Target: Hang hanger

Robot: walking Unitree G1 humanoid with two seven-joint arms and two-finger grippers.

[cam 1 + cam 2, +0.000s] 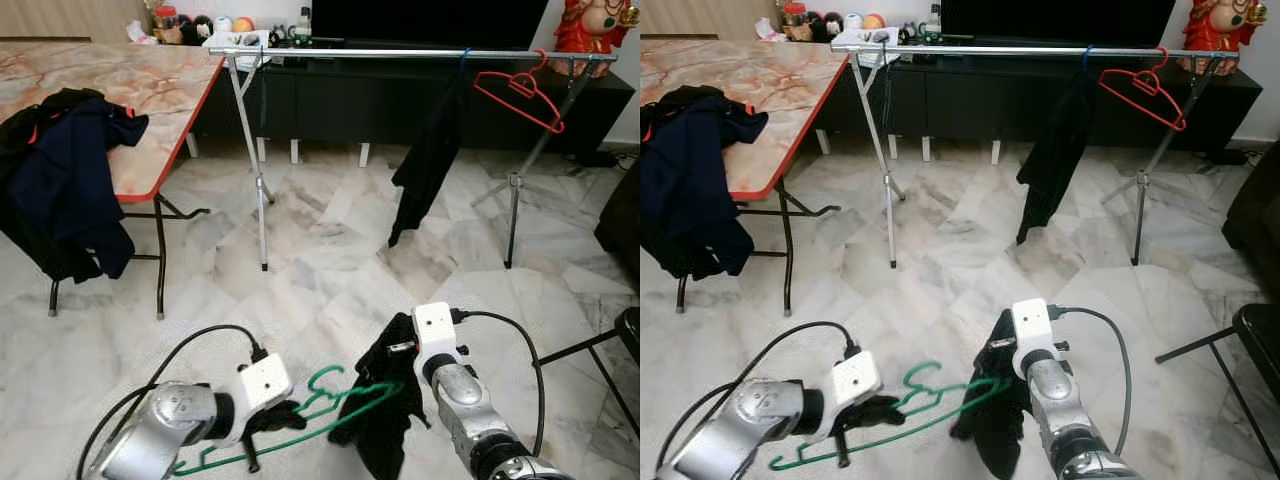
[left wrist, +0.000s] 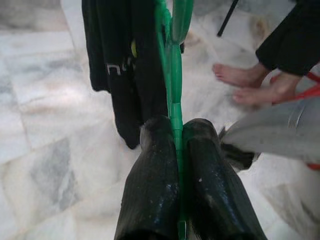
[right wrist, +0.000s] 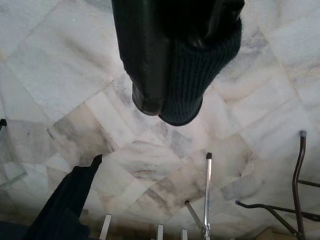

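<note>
L gripper (image 2: pixel 176 150) clamped on green hanger (image 1: pixel 330 410), low, well short of rail (image 1: pixel 400 53). R gripper (image 3: pixel 170 100) closed on black garment (image 1: pixel 385 420) draped on hanger. Red hanger (image 1: pixel 520 92) on rail.

Silver arms (image 1: pixel 165 425), white wrist blocks, black cables, black jaws

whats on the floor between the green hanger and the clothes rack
Bare marble floor lies between the green hanger and the clothes rack, as the left eye view shows; a hung black garment dangles above it.
</note>
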